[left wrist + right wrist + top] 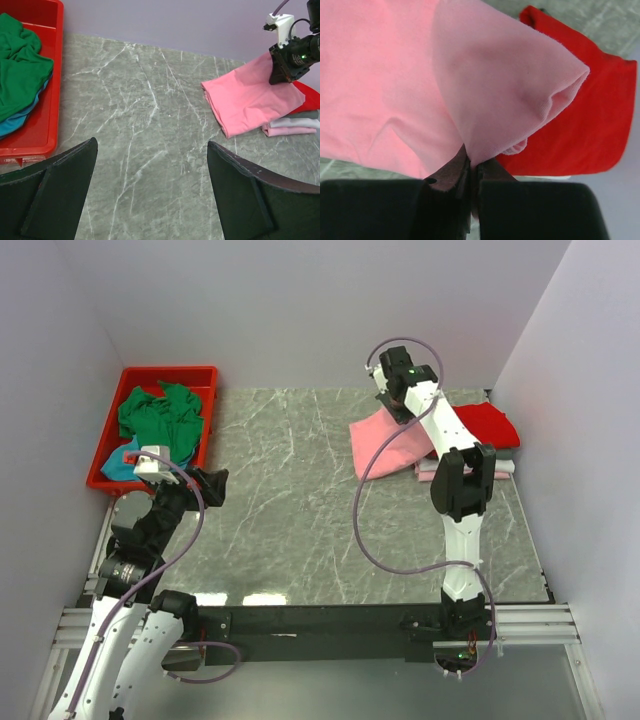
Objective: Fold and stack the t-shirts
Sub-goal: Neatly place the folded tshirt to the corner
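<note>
Right pincer [470, 167] clamped tight on a fold of the salmon pink t-shirt [380, 75], draped over the red t-shirt [580, 115], across the surface [150, 90] and well apart from the red bin [35, 135]. Best bet: lower it square, edges matched to the shirts beneath, then let go. Left pincer [151, 145] hangs wide open just beside the bin, green t-shirt [20, 75] inside.

Grey marble table [290, 530]. Beside its far-left corner, a red bin [110, 455] holds a crumpled green t-shirt [160, 418]. At its far-right corner, a pink t-shirt [375, 432] overlaps a red t-shirt [495, 425].
</note>
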Controlling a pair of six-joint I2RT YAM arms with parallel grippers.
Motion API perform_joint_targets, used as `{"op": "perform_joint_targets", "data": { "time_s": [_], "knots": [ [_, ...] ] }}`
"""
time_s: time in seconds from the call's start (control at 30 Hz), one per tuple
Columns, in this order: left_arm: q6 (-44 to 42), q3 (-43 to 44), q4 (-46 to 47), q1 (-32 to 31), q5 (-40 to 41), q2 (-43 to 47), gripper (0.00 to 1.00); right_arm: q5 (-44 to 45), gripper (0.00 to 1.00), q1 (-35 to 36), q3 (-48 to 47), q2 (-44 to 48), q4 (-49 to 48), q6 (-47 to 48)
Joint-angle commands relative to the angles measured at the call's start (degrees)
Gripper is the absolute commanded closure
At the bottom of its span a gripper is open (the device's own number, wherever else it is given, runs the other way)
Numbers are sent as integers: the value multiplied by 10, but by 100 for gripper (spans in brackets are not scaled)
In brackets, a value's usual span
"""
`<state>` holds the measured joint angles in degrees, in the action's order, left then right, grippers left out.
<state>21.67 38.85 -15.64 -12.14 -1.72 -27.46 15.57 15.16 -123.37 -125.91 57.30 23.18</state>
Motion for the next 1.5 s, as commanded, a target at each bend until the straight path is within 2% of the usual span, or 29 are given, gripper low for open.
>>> {"op": "perform_joint_targets", "data": {
  "time_s": [0.0, 0.63, 1.47],
  "knots": [
    [-11, -1, 27, 2, -12, 5, 4, 36, 100, -11, -23, 58, -10, 21],
    [-13, -1, 24, 2, -1, -9, 4, 88, 100, -28, -42, 120, -31, 74],
    [-14, -1, 23, 2, 0, -21, 4, 79, 100, -50, -62, 188, -21, 103]
  ]
}}
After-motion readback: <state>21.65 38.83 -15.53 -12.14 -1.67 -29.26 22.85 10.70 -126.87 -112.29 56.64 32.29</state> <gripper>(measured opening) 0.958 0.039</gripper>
